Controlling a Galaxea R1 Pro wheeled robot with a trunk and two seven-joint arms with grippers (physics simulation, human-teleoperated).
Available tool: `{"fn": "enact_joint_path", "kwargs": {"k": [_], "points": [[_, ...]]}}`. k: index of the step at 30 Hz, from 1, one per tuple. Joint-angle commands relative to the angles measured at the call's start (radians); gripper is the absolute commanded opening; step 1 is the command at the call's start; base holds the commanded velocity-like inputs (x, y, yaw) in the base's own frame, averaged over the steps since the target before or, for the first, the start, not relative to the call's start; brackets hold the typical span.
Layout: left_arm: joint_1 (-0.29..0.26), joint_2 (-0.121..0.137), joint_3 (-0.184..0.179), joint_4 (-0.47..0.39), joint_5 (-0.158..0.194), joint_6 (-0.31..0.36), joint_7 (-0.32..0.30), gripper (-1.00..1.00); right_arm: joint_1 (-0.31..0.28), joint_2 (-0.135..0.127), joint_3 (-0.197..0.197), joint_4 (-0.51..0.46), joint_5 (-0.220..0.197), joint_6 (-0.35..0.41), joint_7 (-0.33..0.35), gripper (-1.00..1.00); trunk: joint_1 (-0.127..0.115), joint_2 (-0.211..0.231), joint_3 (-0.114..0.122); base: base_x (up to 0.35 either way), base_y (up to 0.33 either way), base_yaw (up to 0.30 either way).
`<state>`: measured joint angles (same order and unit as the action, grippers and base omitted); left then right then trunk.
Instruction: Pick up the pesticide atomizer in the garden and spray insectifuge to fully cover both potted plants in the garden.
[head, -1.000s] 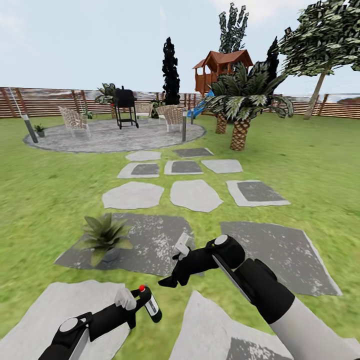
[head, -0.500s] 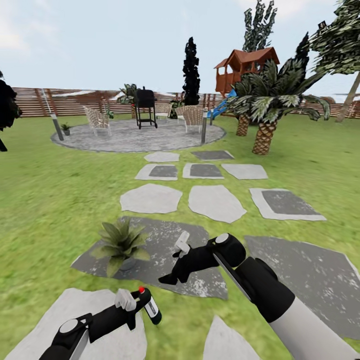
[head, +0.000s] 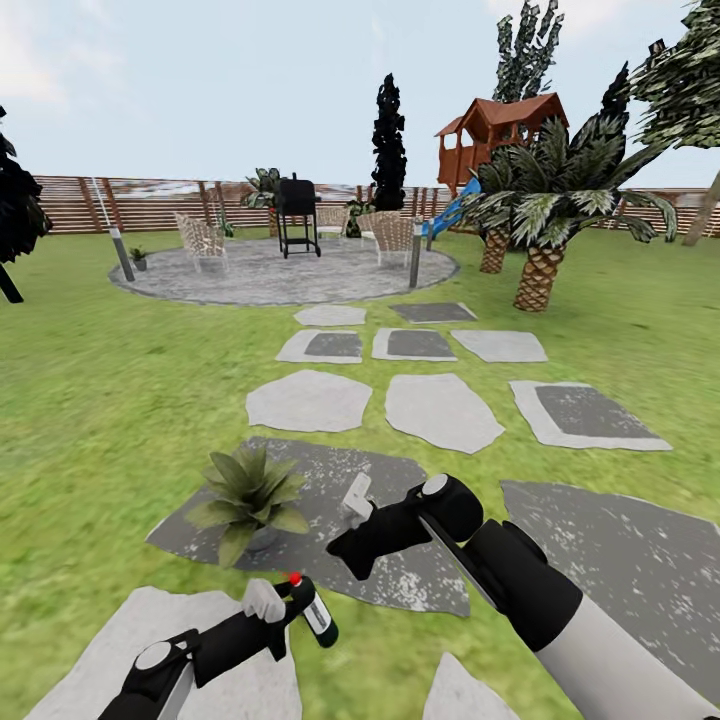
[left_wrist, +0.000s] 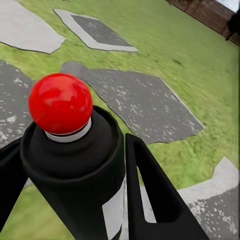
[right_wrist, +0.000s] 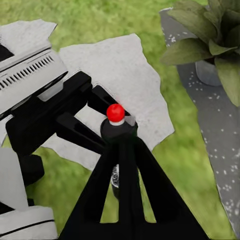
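At the far left of the paved circle, a small potted plant (head: 138, 258) sits beside a grey bollard lamp (head: 122, 254). Nearer, a second potted plant (head: 248, 492) stands in a grey pot on a dark paving slab (head: 330, 520). Just below it, the left gripper (head: 290, 605) is clamped on the pesticide atomizer (head: 316, 612), red tip up, over a pale slab and grass. Right of that, the right gripper (head: 350, 556) hangs above the dark slab; I cannot tell how far its jaws are parted.

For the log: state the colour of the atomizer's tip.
Red, glossy and round, topping the atomizer; clearest in the left wrist view.
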<state>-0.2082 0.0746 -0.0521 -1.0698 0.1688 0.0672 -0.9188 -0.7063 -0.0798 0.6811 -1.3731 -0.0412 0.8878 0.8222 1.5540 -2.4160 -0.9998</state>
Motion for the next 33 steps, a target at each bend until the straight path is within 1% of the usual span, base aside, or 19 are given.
{"fn": "enact_joint_path", "kwargs": {"k": [1, 4, 8, 10, 11, 14, 24, 33], "points": [[0.000, -0.003, 0.000, 0.000, 0.000, 0.000, 0.000, -1.00, 0.000, 0.000, 0.000, 0.000, 0.000, 0.000, 0.000, -1.00, 0.000, 0.000, 0.000, 0.000, 0.000, 0.000], [0.000, -0.010, 0.000, 0.005, 0.000, -0.001, 0.002, -1.00, 0.000, 0.000, 0.000, 0.000, 0.000, 0.000, 0.000, -1.00, 0.000, 0.000, 0.000, 0.000, 0.000, 0.000], [0.000, -0.032, -0.001, 0.008, 0.000, -0.006, 0.026, -1.00, 0.000, 0.007, 0.000, 0.005, -0.003, 0.001, 0.000, -1.00, 0.000, 0.000, 0.000, 0.000, 0.000, 0.000], [0.000, -0.046, -0.009, 0.008, 0.000, -0.007, 0.036, -1.00, 0.000, 0.030, 0.001, 0.035, -0.003, 0.005, 0.000, -1.00, 0.000, 0.000, 0.000, 0.000, 0.000, 0.000], [0.000, -0.053, -0.019, 0.008, 0.000, -0.006, 0.039, -1.00, 0.000, 0.050, 0.000, 0.075, -0.002, 0.005, -0.002, -1.00, 0.000, 0.000, 0.000, 0.000, 0.000, 0.000], [0.000, -0.055, -0.025, 0.004, 0.000, 0.000, 0.040, -1.00, 0.000, 0.060, 0.000, 0.094, 0.000, 0.005, -0.005, -1.00, 0.000, 0.000, 0.000, 0.000, 0.000, 0.000], [0.000, -0.056, -0.026, -0.009, 0.003, 0.003, 0.029, -1.00, 0.000, 0.063, 0.000, 0.109, 0.008, 0.008, -0.010, -1.00, 0.000, 0.000, 0.000, 0.000, 0.000, 0.000], [0.000, -0.056, -0.028, -0.012, 0.003, 0.003, 0.026, -1.00, 0.000, 0.063, 0.001, 0.157, 0.010, 0.005, -0.039, -1.00, 0.000, 0.000, 0.000, 0.000, 0.000, 0.000]]}}
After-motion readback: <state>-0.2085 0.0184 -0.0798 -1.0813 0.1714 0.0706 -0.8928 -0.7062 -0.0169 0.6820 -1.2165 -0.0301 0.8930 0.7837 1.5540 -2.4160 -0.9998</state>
